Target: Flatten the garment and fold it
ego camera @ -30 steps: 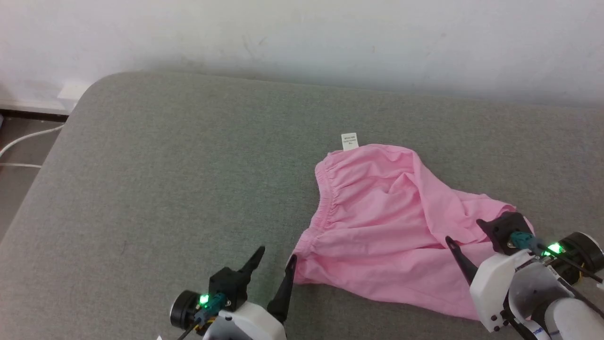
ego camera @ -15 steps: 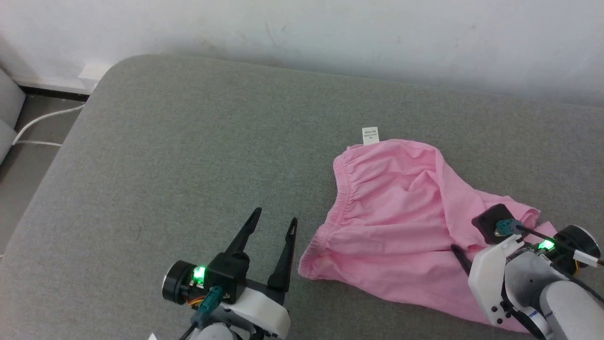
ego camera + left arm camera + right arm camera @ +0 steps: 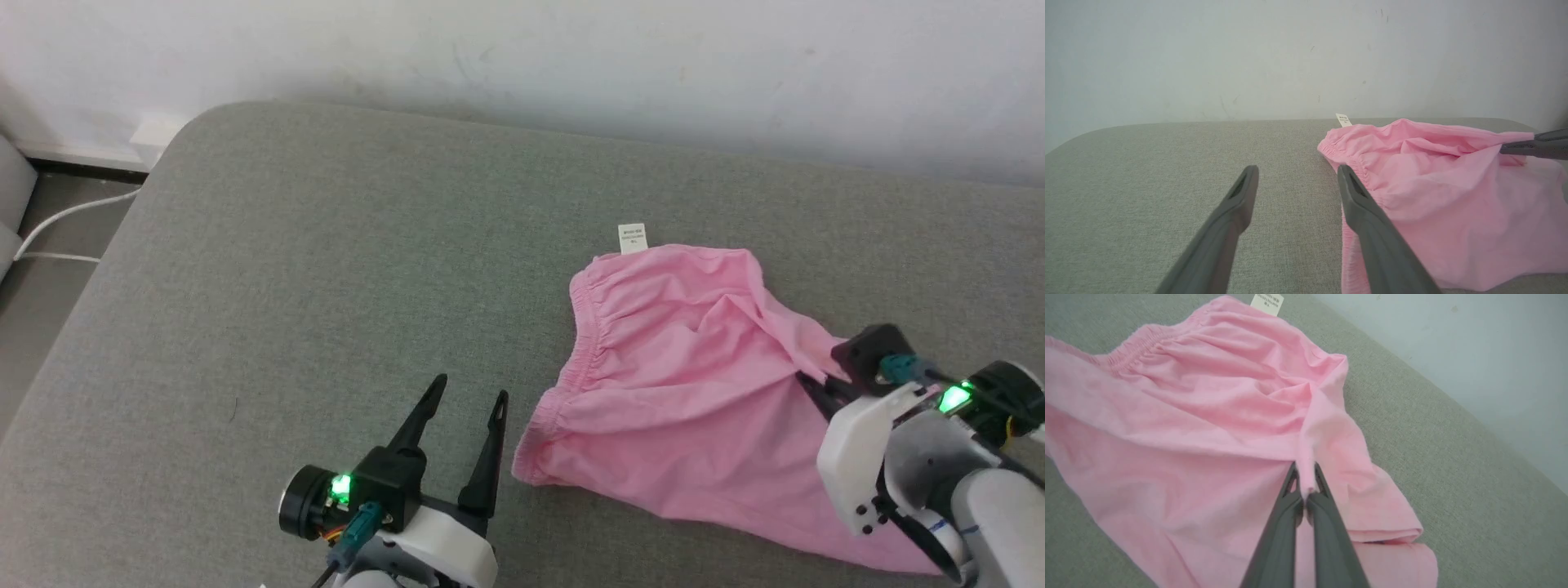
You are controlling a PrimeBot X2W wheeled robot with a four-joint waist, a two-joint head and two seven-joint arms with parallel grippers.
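right gripper point(image 3: 1303, 479) is pinched tight on a thin ridge of the garment point(image 3: 678, 392), which lies crumpled in the right half of the head frame on the grey padded surface point(image 3: 326, 269). risk: a pull from that mid-cloth pinch bunches the fabric instead of flattening it, or the thin cloth slips out. left gripper point(image 3: 472, 390) is spread wide and holds nothing, just left of the waistband point(image 3: 581, 343) corner. coming in low, it could roll that edge under. hidden: the right arm covers the leg ends at lower right. layers pinched: can't tell. label point(image 3: 632, 238) text unreadable.
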